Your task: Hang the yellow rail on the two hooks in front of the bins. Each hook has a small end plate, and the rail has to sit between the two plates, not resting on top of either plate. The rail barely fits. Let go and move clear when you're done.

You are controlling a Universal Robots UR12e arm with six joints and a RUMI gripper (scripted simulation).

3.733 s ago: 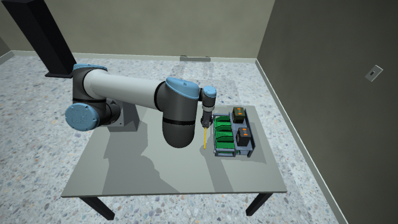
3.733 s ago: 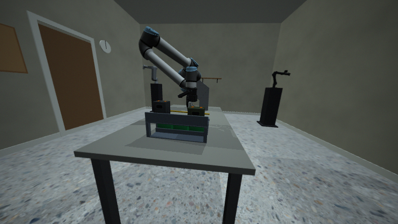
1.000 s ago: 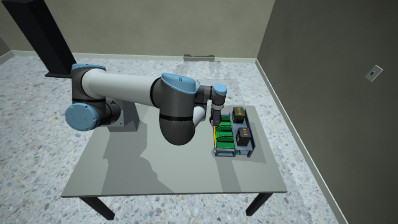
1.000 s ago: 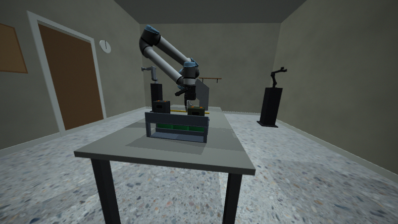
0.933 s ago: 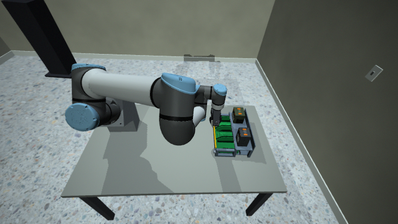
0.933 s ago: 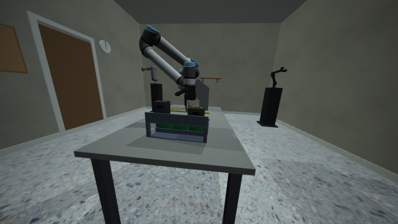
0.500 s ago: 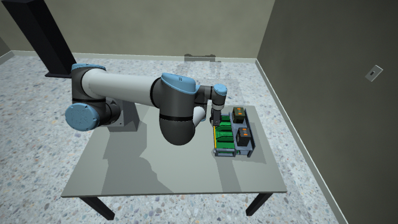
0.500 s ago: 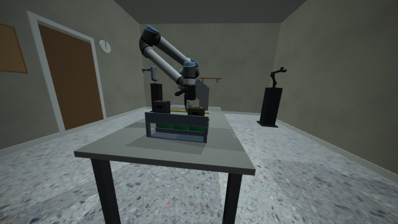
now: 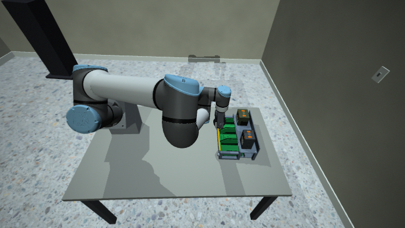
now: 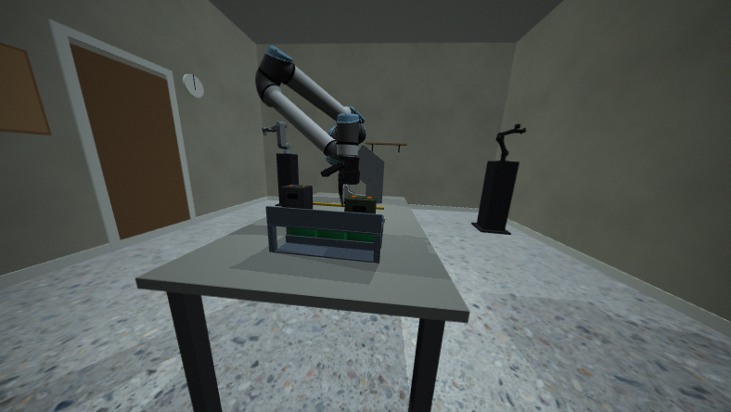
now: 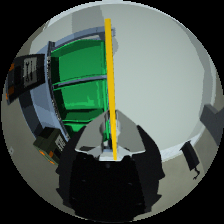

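Observation:
My gripper [image 9: 218, 124] is shut on one end of the thin yellow rail [image 9: 218, 139]. The rail runs along the front edge of the green bins [image 9: 228, 136], held level just at that edge. In the wrist view the rail [image 11: 111, 85] stretches straight away from my fingers, lying along the front rim of the green bins [image 11: 80, 92]. In the exterior view the rail [image 10: 327, 204] shows as a yellow line behind the rack [image 10: 325, 233]. The hooks and their end plates are too small to make out, so I cannot tell whether the rail touches them.
The grey rack holds two dark boxes with orange marks [image 9: 243, 116] [image 9: 247, 138] behind the bins. The rack stands at the right side of the table [image 9: 175, 158]. My arm's elbow [image 9: 180, 124] hangs over the table's middle.

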